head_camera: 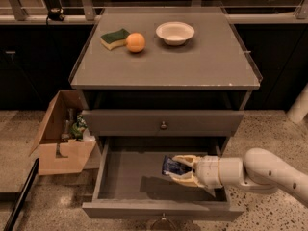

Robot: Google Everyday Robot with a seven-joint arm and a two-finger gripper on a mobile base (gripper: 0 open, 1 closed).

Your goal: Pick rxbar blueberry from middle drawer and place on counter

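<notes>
1. The two pale fingers (186, 159) are closed part-way, one above and one below the rxbar blueberry (170, 166), pinching its right end.
2. The bar's dark shiny wrapper sticks out to the left of the fingertips, tilted, over the right half of the drawer floor; whether it touches the floor I cannot tell.
3. The gripper (182, 169) sits inside the open middle drawer (122, 174), reaching in from the right side.
4. The white arm (269, 172) runs from the gripper rightward, out over the drawer's right wall.
5. A dark shadow lies on the drawer floor under the gripper.
6. Above, the top drawer (120, 121) is closed, with a small knob (163, 125) at its middle.
7. On the counter (192, 66) stand a green-and-yellow sponge (114, 38), an orange (135, 42) touching it, and a white bowl (175, 32) near the back.
8. An open cardboard box (57, 153) sits on the floor left of the cabinet.
</notes>
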